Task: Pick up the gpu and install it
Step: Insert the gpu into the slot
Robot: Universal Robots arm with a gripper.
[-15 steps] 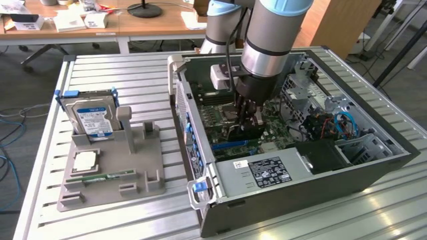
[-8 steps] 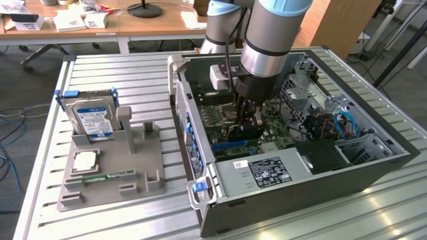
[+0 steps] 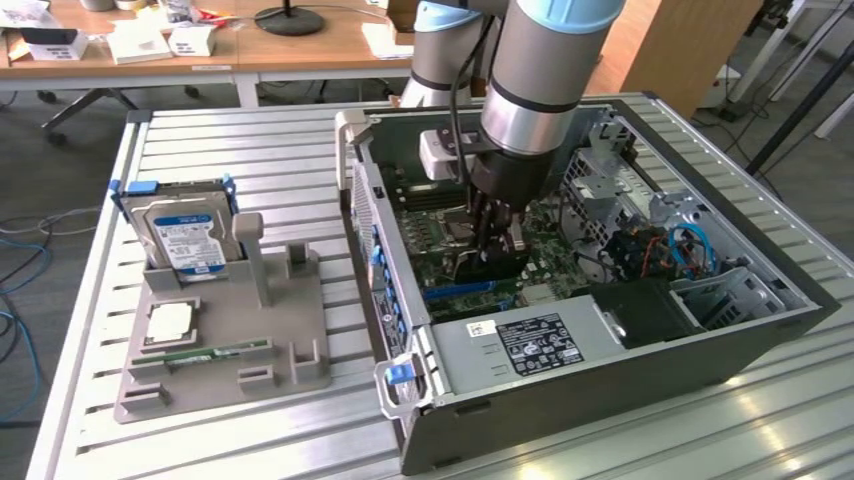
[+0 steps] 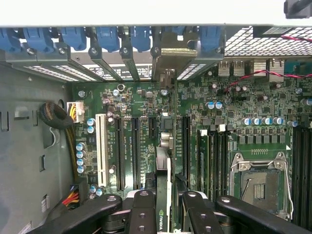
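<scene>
gpu: stands on edge inside the open computer case, over the motherboard, in line with the black expansion slots.
Bracket end: reaches the rear slot openings, just under the blue latches.
Seating: cannot tell whether the card's lower edge is in a slot.
gripper: reaches down into the case from above, with its fingers clamped on the gpu from both faces.
CPU socket: on the motherboard beside the card, apart from it.
Power supply: at the case's near end.
Holder: grey, on the slatted table, at the exterior view's left, well apart from the case.
On the holder: upright hard drive, CPU chip, RAM stick.
</scene>
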